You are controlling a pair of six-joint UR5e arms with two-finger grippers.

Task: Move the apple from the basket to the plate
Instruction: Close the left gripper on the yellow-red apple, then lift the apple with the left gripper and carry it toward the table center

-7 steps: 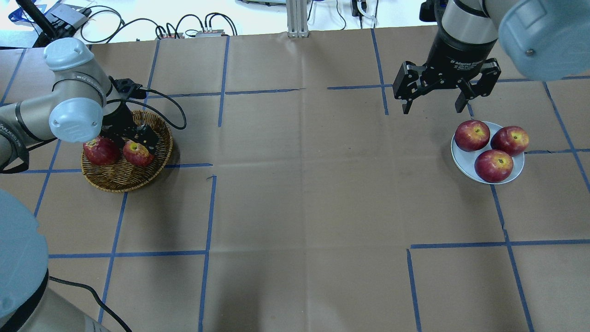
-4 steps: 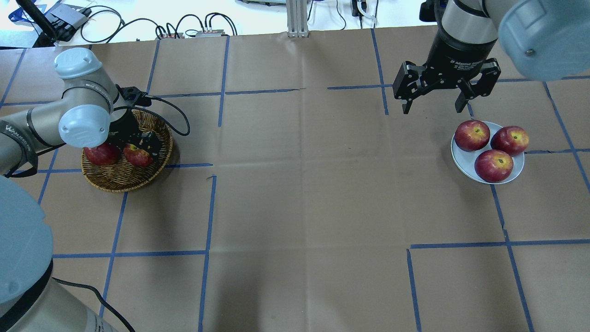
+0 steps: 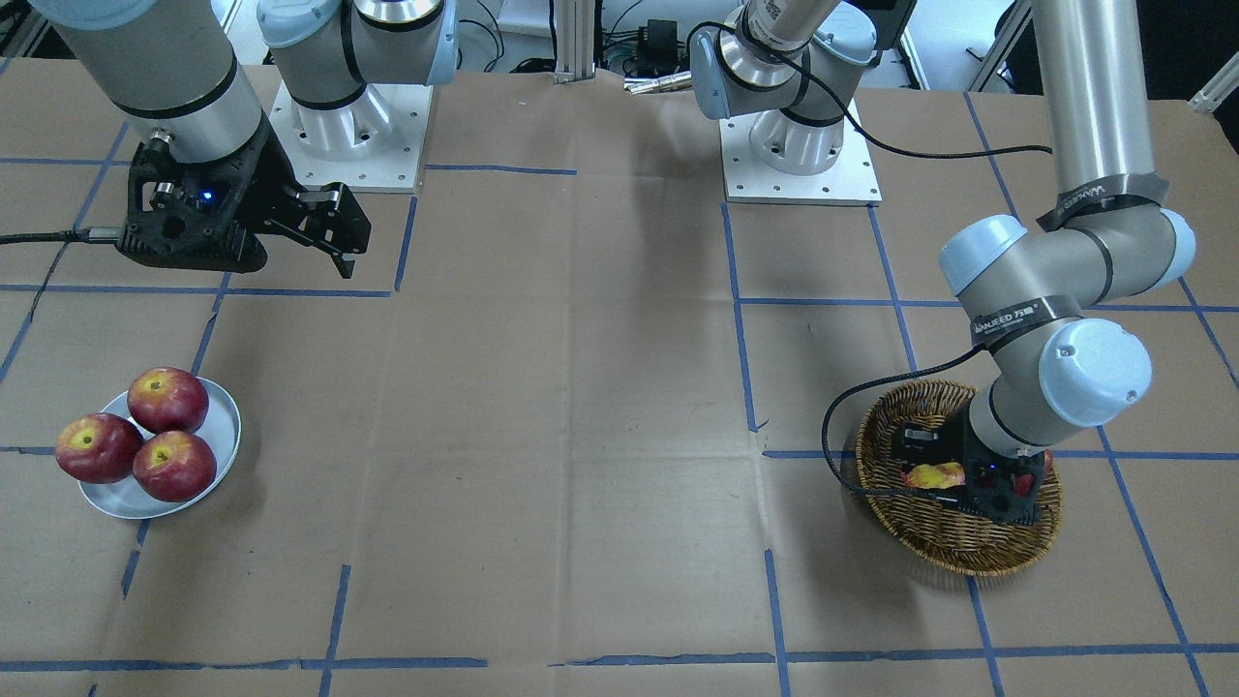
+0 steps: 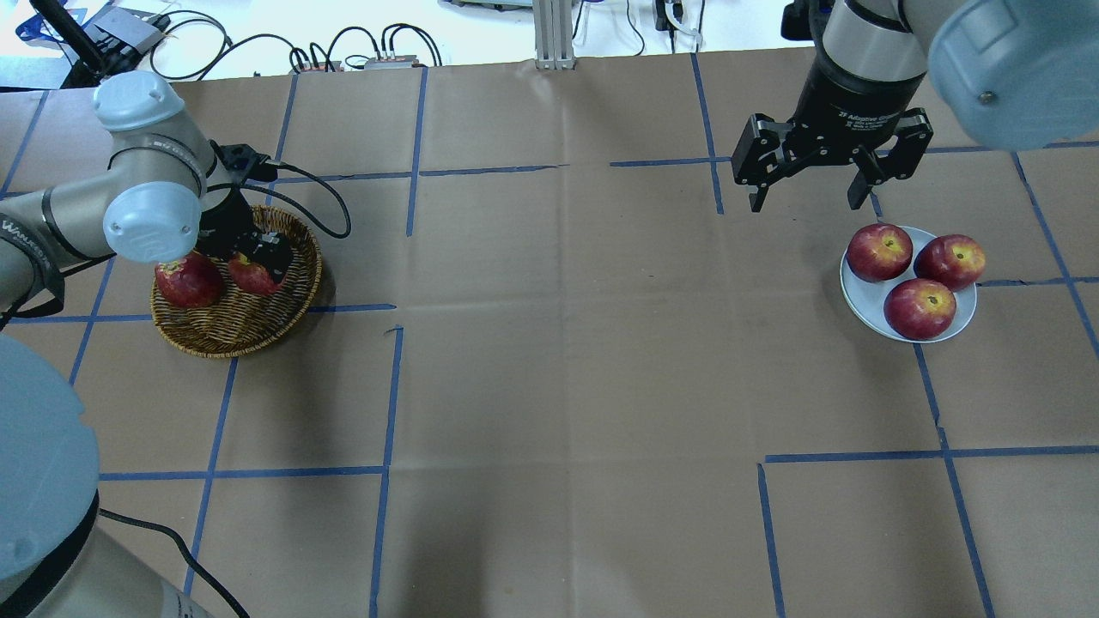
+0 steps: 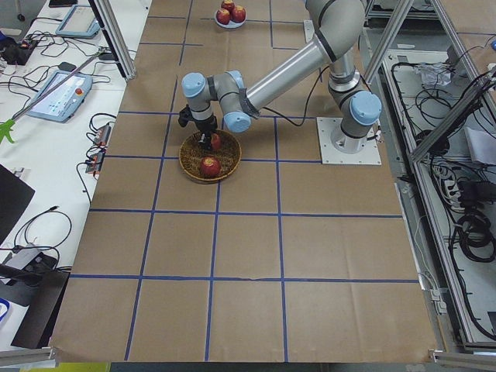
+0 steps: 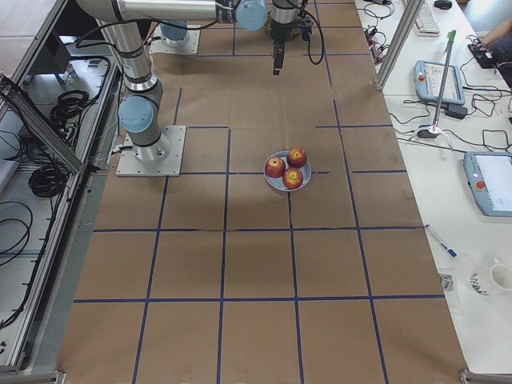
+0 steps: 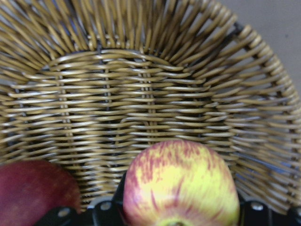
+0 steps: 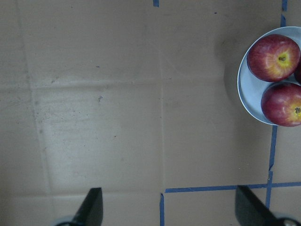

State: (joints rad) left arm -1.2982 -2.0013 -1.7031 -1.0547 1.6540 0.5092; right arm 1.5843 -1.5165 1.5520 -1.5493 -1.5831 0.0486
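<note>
The yellow apple with red streaks lies in the brown wicker basket at the table's left, and it also shows in the front view. My left gripper reaches down into the basket. Its black fingers press against both sides of the apple. The grey-white plate sits at the far right and holds three deep red apples. My right gripper hangs open and empty above the table, just behind the plate's left side.
A dark red apple lies in the basket beside the yellow one, to its left. The left arm's cable loops over the basket's back rim. Blue tape lines cross the brown paper table cover.
The left arm has come lower into the basket around the yellow apple, and the apple has shifted slightly toward the basket's back. The right arm has not moved.
</note>
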